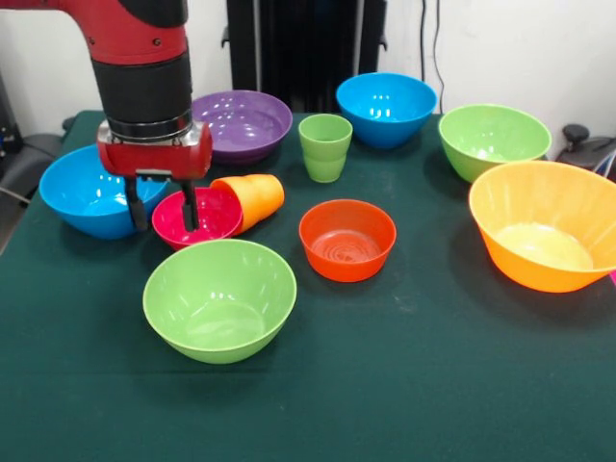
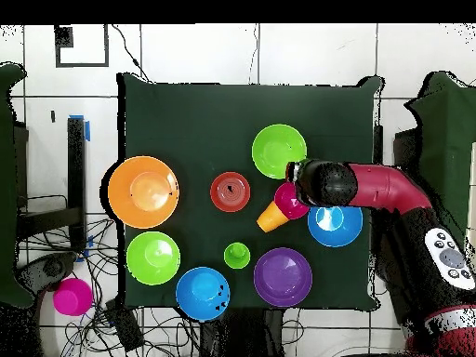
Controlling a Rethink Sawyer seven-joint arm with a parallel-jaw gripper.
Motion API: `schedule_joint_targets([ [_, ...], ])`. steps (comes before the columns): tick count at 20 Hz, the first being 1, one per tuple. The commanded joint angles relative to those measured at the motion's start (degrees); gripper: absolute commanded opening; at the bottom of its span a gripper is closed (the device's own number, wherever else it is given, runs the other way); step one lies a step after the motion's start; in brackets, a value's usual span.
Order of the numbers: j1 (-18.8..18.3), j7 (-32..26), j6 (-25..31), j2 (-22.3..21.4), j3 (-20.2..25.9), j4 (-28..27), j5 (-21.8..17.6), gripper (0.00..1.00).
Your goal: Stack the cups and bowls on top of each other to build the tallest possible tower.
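Reaching straight down, end effector (image 1: 162,206) open, straddling magenta bowl (image 1: 207,218) rim

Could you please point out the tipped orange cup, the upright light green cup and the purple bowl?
orange cup (image 1: 252,197): front view, on its side wall.
light green cup (image 1: 324,154): front view, on its outer wall.
purple bowl (image 1: 243,120): front view, on its inner wall.

You got front camera low across table (image 1: 414,404), facing arm (image 1: 144,58); overhead looked straight down; only overhead showed whole tabletop.
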Motion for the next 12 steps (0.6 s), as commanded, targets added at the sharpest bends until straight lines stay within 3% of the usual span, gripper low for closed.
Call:
schedule_joint_targets([
  [1,3.76,6.68,-1.32,2.64,-4.77,0.33,-0.81,1.00],
  [12,5.03,6.18,-1.90,2.69,-6.87,0.05,-0.34,1.00],
])
